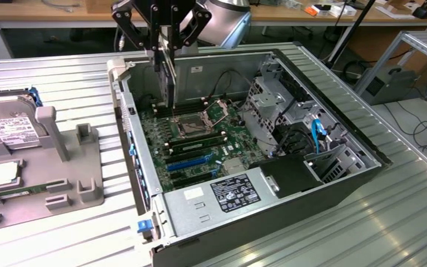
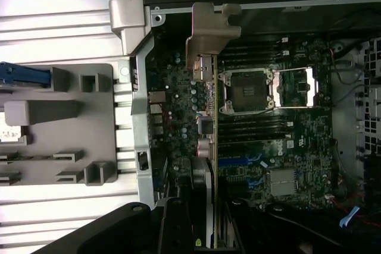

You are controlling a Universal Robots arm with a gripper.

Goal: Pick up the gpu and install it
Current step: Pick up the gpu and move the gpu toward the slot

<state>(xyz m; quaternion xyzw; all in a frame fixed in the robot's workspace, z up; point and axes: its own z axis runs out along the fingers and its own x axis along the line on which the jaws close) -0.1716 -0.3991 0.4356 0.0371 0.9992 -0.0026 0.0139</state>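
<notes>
Gripper [image 1: 163, 53] clamped narrow on the gpu [image 1: 167, 83]. The card hangs upright and edge-on inside the open computer case [image 1: 347, 167], above the far part of the motherboard [image 1: 198, 142], apparently not seated.

Handling, judged: light, stiff, thin, fragile. Grip the bare board edge, clear of the contact strip and components. Silver bracket [image 2: 209, 40] at one end.

Surface: ribbed metal table [image 1: 399, 222], with a grey fixture [image 1: 58, 167] on the exterior view's left. Wooden benches [image 1: 288, 14] far behind.
</notes>
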